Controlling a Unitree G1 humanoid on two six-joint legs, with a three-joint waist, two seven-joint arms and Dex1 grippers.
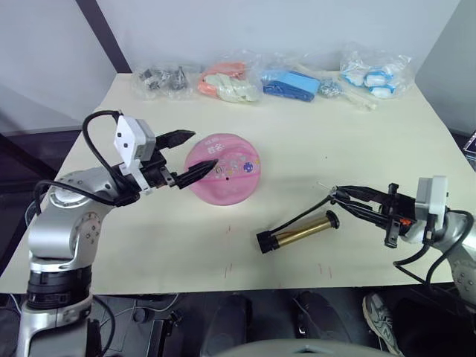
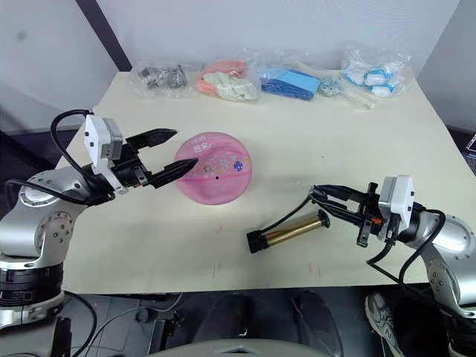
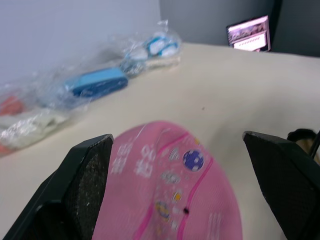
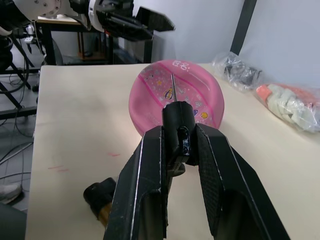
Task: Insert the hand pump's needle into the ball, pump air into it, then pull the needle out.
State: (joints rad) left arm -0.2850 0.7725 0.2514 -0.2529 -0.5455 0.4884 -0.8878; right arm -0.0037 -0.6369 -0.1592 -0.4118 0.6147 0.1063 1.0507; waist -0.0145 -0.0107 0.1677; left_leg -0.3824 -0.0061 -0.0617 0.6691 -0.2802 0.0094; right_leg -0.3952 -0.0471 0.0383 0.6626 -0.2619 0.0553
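Nearest the front edge of the cream table (image 1: 312,141): the hand pump (image 1: 297,231), a gold-bronze cylinder with black end caps, lying flat and slanted, its thin black hose (image 1: 301,216) rising off toward the right gripper (image 1: 336,196).

Right gripper: well above the table, to the right of the pump. Its two black fingers are clamped on the black fitting at the hose's end. In the right wrist view the needle (image 4: 173,87) sticks out past the fingertips as a thin metal pin, aimed toward the ball (image 1: 222,177) but well apart from it.

Ball: pink, sagging into a low dome, with white lettering, small cartoon prints and a black valve dot (image 3: 185,211) on its upper face. It sits near the table's middle, left of the pump and clear of it.

Left gripper (image 1: 202,152): at the ball's left side, fingers spread apart. One fingertip hangs over the ball's left edge, the other stands higher and further back. There is no contact with the ball. In the left wrist view the fingers (image 3: 87,172) frame the ball on either side.

Back edge of the table: a row of clear bags, holding dark metal parts (image 1: 162,79), orange-and-white items (image 1: 227,83), blue pieces (image 1: 291,84) and blue-and-white pieces (image 1: 374,76).
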